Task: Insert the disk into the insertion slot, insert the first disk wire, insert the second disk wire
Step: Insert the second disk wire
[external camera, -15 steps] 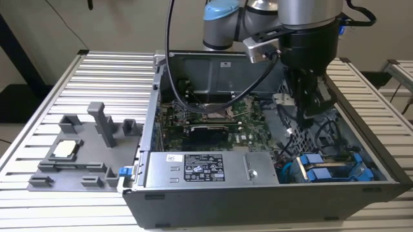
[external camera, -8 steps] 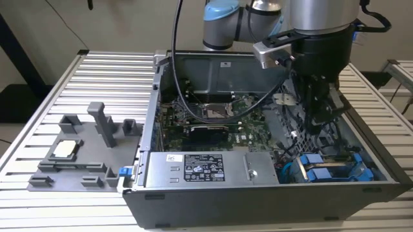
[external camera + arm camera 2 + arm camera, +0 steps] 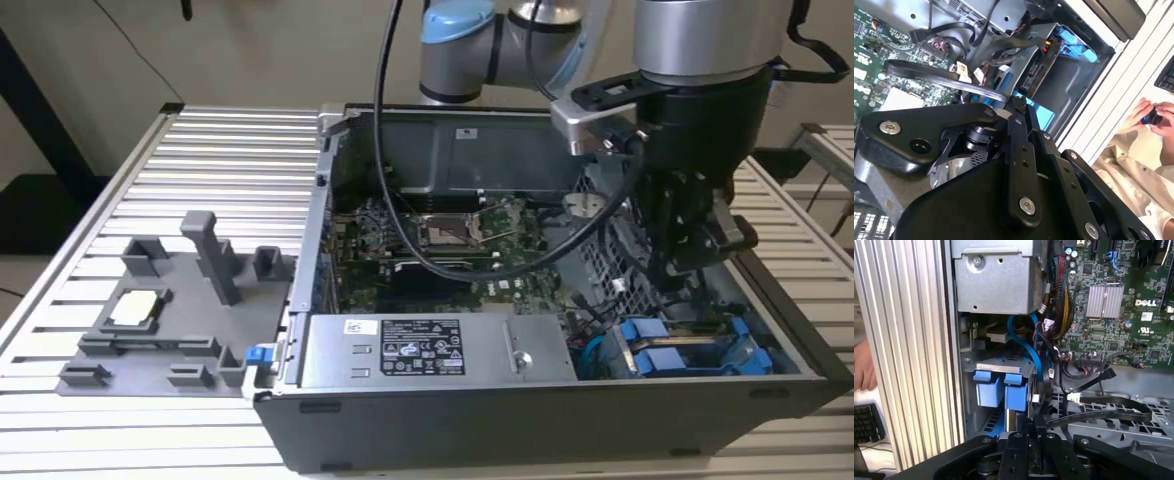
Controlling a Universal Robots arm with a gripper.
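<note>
Hanging over the open computer case [image 3: 534,400] at the right of the exterior view, the gripper [image 3: 687,250] sits low inside the chassis, just above the drive bays. It is nearly closed, and most likely grips something.

Around it: a thick black cable [image 3: 534,262] loops from the wrist down across the motherboard [image 3: 441,245] — it crosses the CPU socket area. The silver power supply [image 3: 427,350] with its label fills the lower middle of the case, just left of the bays. In the first wrist view a blue cable [image 3: 1029,347] and a bundle of black wires [image 3: 1051,365] hang down between the power supply box and the motherboard, right beside the bay; a flat black cable [image 3: 1104,412] lies across the perforated cage [image 3: 1124,427] near the gripper links.

Contents: the disk [image 3: 674,352] already sits in the insertion slot [image 3: 761,362] at the lower right of the exterior view — blue tabs [image 3: 999,387] facing out in the first wrist view.

Outside the case, a grey fixture tray [image 3: 160,320] rests on the ribbed aluminium table [image 3: 214,160] at the left. A person's hands [image 3: 1154,115] show at the right edge of the second wrist view.
</note>
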